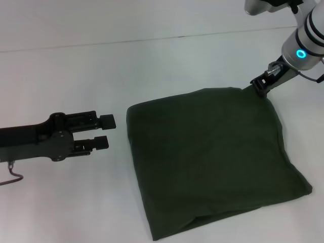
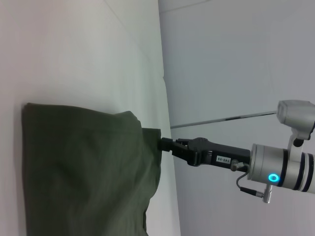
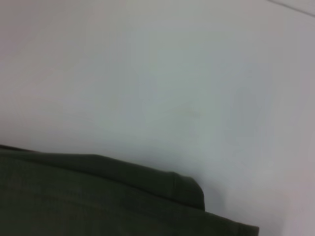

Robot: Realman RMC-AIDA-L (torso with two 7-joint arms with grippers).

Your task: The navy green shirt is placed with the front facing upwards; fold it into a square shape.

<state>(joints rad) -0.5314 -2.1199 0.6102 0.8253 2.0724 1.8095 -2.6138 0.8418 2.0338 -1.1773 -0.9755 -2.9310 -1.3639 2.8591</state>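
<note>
While the navy green shirt [image 1: 212, 162] lies already folded almost square on the white table [image 1: 76, 71], the right gripper [image 1: 260, 85] seems closed on its far corner, so pulling away could drag the fold apart, and the left gripper [image 1: 105, 132] waits open beside it.

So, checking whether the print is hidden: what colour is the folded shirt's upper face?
Plain dark olive green, no print visible on the folded cotton shirt; clearest in the head view.
</note>
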